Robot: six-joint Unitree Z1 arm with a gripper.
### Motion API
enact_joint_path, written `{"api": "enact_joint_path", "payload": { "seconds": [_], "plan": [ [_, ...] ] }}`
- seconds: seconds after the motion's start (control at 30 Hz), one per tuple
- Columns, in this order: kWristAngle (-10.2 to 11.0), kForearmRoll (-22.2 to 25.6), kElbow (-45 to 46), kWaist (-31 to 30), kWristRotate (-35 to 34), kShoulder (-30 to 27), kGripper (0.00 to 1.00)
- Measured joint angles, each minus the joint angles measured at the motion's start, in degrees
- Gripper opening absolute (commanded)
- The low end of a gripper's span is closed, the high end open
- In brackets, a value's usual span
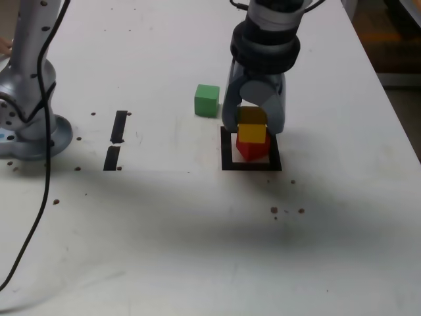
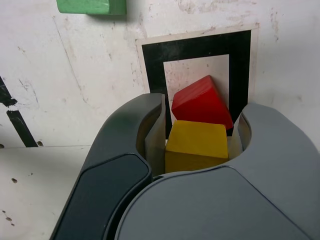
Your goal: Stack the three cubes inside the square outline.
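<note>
My gripper [image 1: 252,130] is shut on the yellow cube [image 1: 251,133], its jaws pressing on two opposite sides of the cube [image 2: 196,142]. Directly under it the red cube [image 1: 253,151] stands inside the square outline [image 1: 227,162], turned at an angle to the frame. Whether yellow rests on red or hovers just above it I cannot tell. In the wrist view the red cube [image 2: 200,102] shows beyond the yellow one, on the white centre of the outline [image 2: 195,47]. The green cube [image 1: 206,100] lies on the table outside the outline, at its left in the exterior view, and also shows in the wrist view [image 2: 90,6].
The arm's grey base [image 1: 29,131] and a black cable [image 1: 46,184] stand at the exterior view's left. Two short black strips [image 1: 119,126] lie between the base and the outline. The white table's edge [image 1: 395,105] runs along the exterior view's right. Small dark specks dot the surface.
</note>
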Motion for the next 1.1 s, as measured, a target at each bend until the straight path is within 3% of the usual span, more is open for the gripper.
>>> {"api": "enact_joint_path", "payload": {
  "seconds": [0.17,0.47,0.8,1.1],
  "plan": [
    [-0.61,-0.08,0.0,0.0,0.74,0.29,0.79],
    [-0.73,-0.34,-0.24,0.0,1.14,0.35,0.91],
    [2.46,3.26,1.28,0.0,-0.9,-5.06,0.96],
    [-0.2,2.03,2.44,-2.37,-3.99,-6.21,0.97]
  ]
}}
